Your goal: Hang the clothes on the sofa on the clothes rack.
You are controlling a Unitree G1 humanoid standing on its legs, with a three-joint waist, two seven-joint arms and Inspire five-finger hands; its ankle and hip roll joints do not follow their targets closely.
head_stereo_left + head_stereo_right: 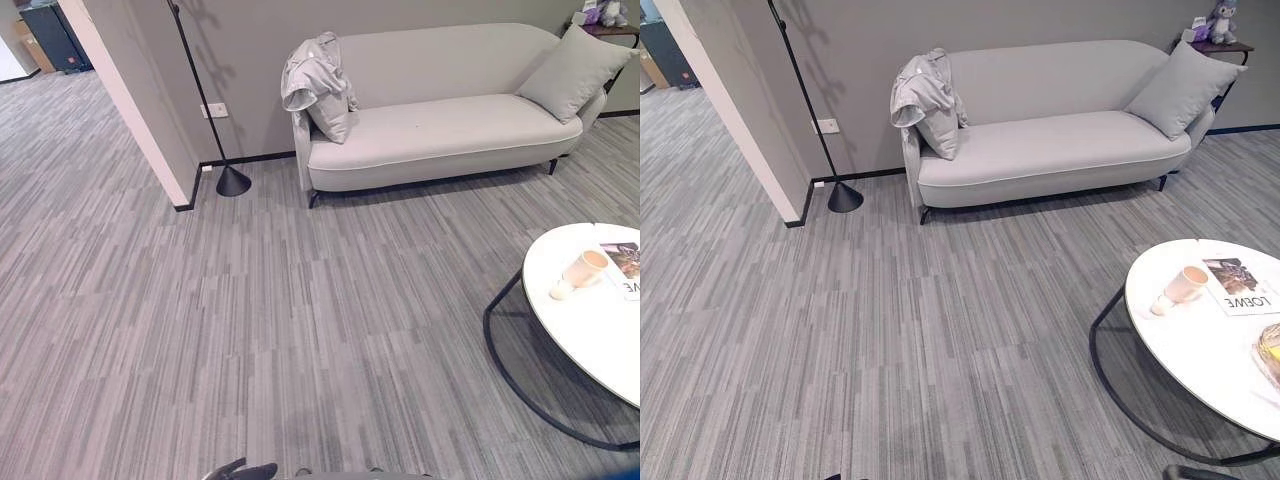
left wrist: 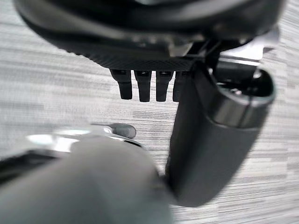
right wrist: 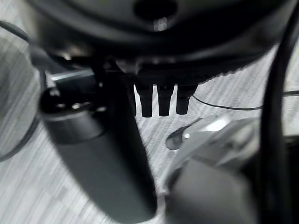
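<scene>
A grey garment (image 1: 318,80) hangs over the left armrest of a light grey sofa (image 1: 440,130) against the far wall. A thin black pole on a round base (image 1: 232,180) stands left of the sofa by the wall. Both hands are low and far from the sofa, over the carpet. In its wrist view my left hand (image 2: 149,86) has straight fingers and holds nothing; its dark tip (image 1: 240,470) also shows at the bottom of the left eye view. My right hand (image 3: 159,100) hangs the same way, open and empty.
A round white table (image 1: 580,330) on a black wire frame stands at the right, bearing a cup (image 1: 585,268) and a magazine (image 1: 1240,285). A grey cushion (image 1: 575,70) leans at the sofa's right end. A wall corner (image 1: 130,100) juts out at the left.
</scene>
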